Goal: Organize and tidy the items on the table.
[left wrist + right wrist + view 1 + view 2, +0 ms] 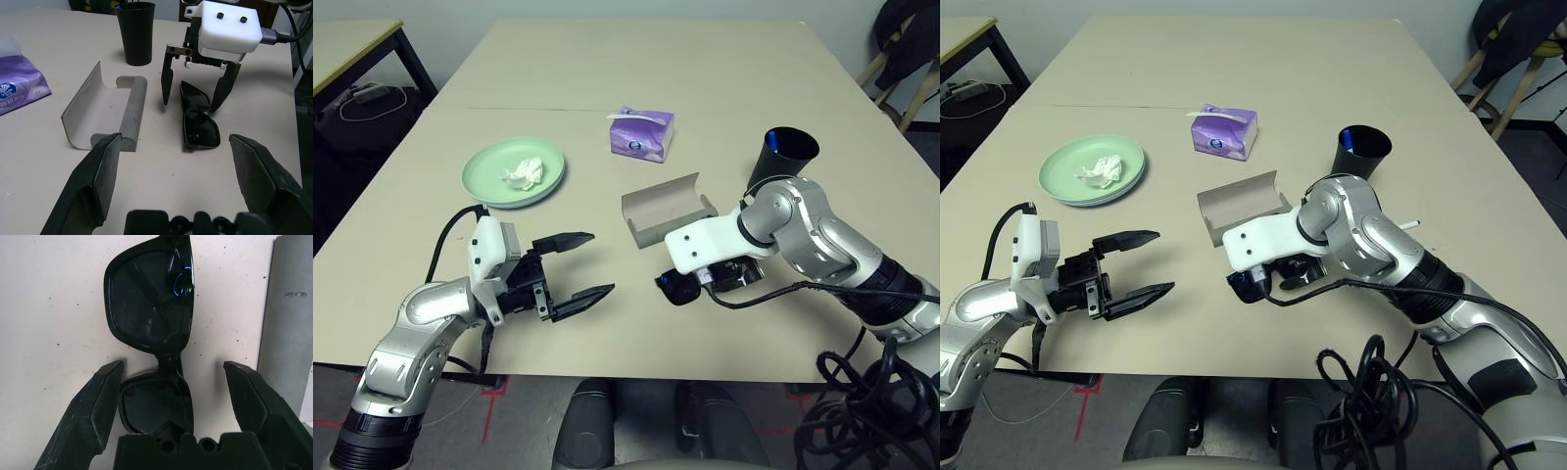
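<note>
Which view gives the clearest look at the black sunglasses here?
The left wrist view: the folded black plastic sunglasses lie whole on the large beige table, between the right gripper's open fingers. The right wrist view shows both lenses close up, one partly hidden. In the eye views, the right arm covers most of them.

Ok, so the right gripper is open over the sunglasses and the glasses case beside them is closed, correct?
Not quite. The right gripper is open over the sunglasses, but the glasses case beside them is open, its lid standing up, as the left wrist view shows.
</note>
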